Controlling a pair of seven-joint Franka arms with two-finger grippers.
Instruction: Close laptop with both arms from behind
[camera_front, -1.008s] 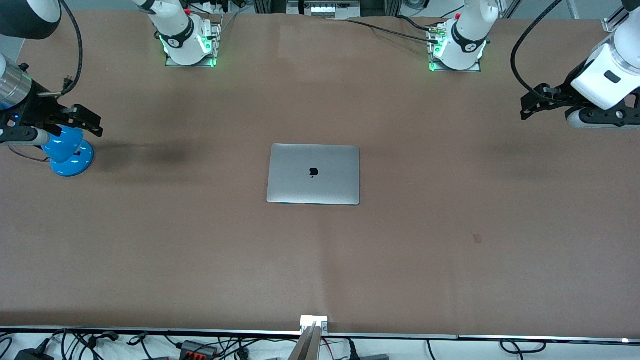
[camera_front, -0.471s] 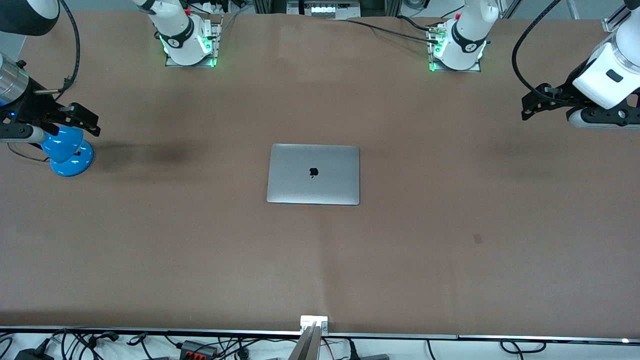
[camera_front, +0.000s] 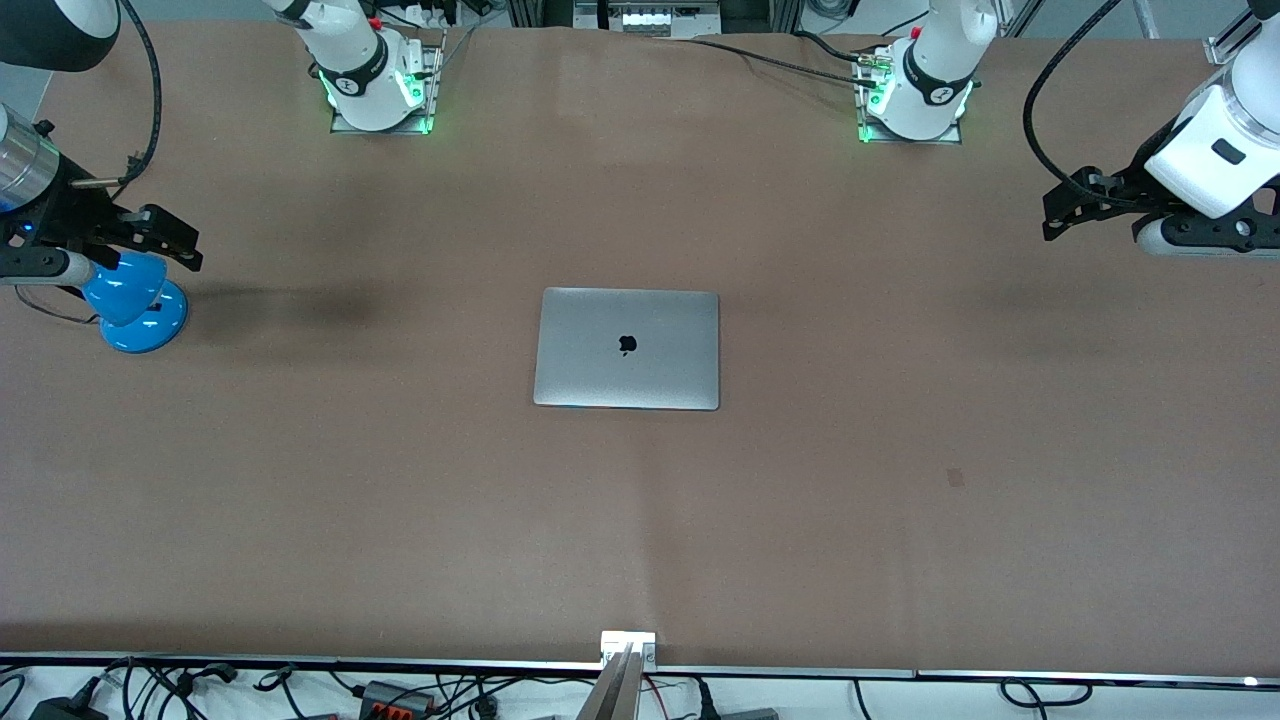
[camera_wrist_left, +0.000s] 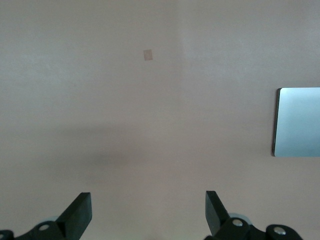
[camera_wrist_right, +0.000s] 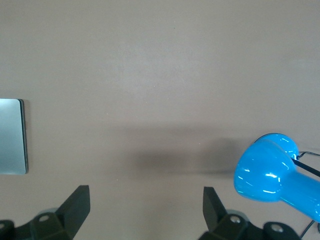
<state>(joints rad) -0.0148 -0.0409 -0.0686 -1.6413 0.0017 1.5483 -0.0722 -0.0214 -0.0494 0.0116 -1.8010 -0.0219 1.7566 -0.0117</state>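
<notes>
The silver-grey laptop (camera_front: 627, 348) lies shut and flat at the middle of the table, with the black apple logo facing up. Its edge also shows in the left wrist view (camera_wrist_left: 299, 121) and in the right wrist view (camera_wrist_right: 11, 136). My left gripper (camera_front: 1055, 212) hangs open and empty over bare table at the left arm's end, well away from the laptop; it also shows in the left wrist view (camera_wrist_left: 147, 205). My right gripper (camera_front: 185, 245) hangs open and empty at the right arm's end, just above the blue lamp; it also shows in the right wrist view (camera_wrist_right: 145, 200).
A blue desk lamp (camera_front: 130, 300) stands on the table under my right gripper and shows in the right wrist view (camera_wrist_right: 272, 175). The arm bases (camera_front: 380, 90) (camera_front: 915, 95) stand along the table's edge farthest from the front camera. Cables lie along the nearest edge.
Both grippers have held still. The laptop has not moved.
</notes>
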